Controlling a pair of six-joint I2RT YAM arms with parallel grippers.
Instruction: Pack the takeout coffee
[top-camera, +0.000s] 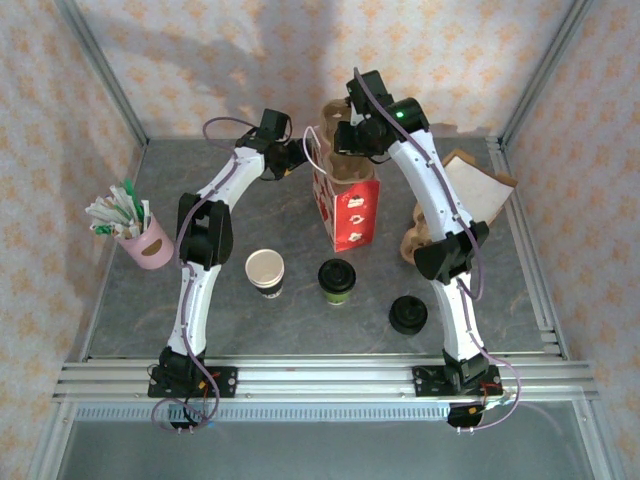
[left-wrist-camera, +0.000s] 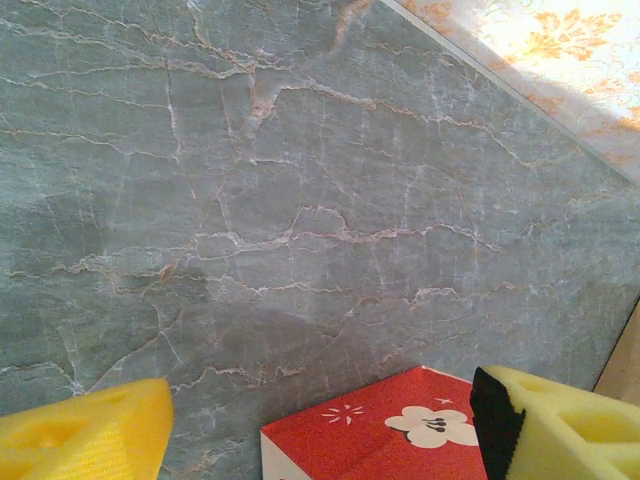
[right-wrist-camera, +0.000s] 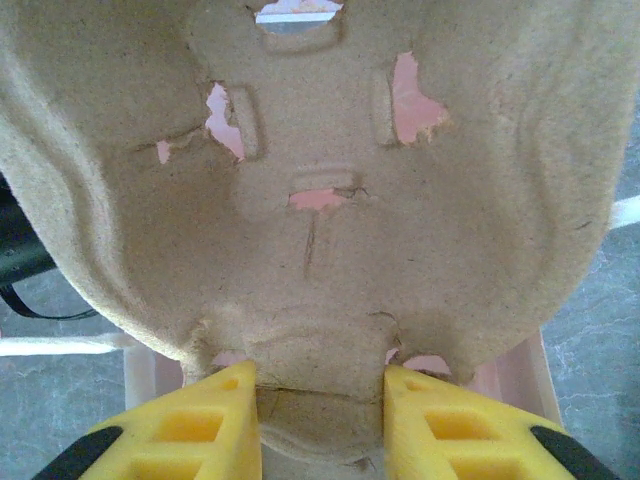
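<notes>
The takeout coffee (top-camera: 337, 280), a dark cup with a black lid, stands on the table in front of the red flowered bag (top-camera: 346, 212). My right gripper (top-camera: 352, 132) is part open at a brown pulp cup carrier (right-wrist-camera: 320, 200) over the bag's open top; its yellow fingers (right-wrist-camera: 200, 430) are either side of the carrier's near edge, around my right gripper (right-wrist-camera: 320, 400). My left gripper (top-camera: 300, 157) is open beside the bag's left top edge. In the left wrist view a corner of the red bag (left-wrist-camera: 400, 430) lies between the wide-apart fingers of my left gripper (left-wrist-camera: 320, 420).
An open cup without a lid (top-camera: 265, 270) stands left of the coffee. A stack of black lids (top-camera: 408, 314) sits front right. A pink cup of sachets (top-camera: 141, 238) is at the left. More pulp carriers (top-camera: 418, 238) and paper bags (top-camera: 478, 185) lie at the right.
</notes>
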